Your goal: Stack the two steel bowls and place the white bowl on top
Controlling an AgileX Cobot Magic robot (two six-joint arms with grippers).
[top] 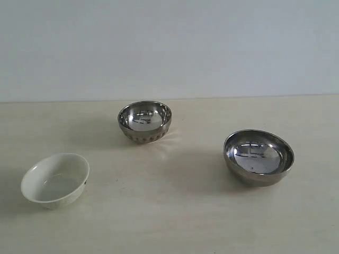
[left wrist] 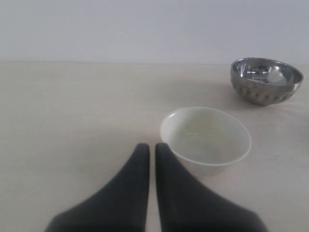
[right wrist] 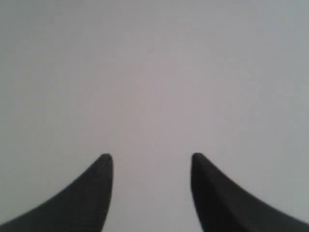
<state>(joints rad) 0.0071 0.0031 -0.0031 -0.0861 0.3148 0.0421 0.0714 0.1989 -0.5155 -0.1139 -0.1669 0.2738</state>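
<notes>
While all three bowls sit apart on the table (top: pixel 169 227), nothing is stacked yet. At eight o'clock the white bowl (top: pixel 54 180) seems tilted. The left gripper (left wrist: pixel 152 147), fingers together and empty, is held well above the table, away from the bowl. The dimpled steel bowl (top: pixel 144 120) at twelve and the wider steel bowl (top: pixel 258 156) at four have slick rims that may slip. The right gripper (right wrist: pixel 152 162), fingers apart, holds nothing.

Pretty bare setup here: a pale beige surface (top: pixel 175 227) with faint streaks is filling the lower half of the exterior view, and a plain grey-white wall (top: pixel 169 47) is running straight across behind it. Soft, diffuse light is washing over everything, leaving only blurry shadows.
</notes>
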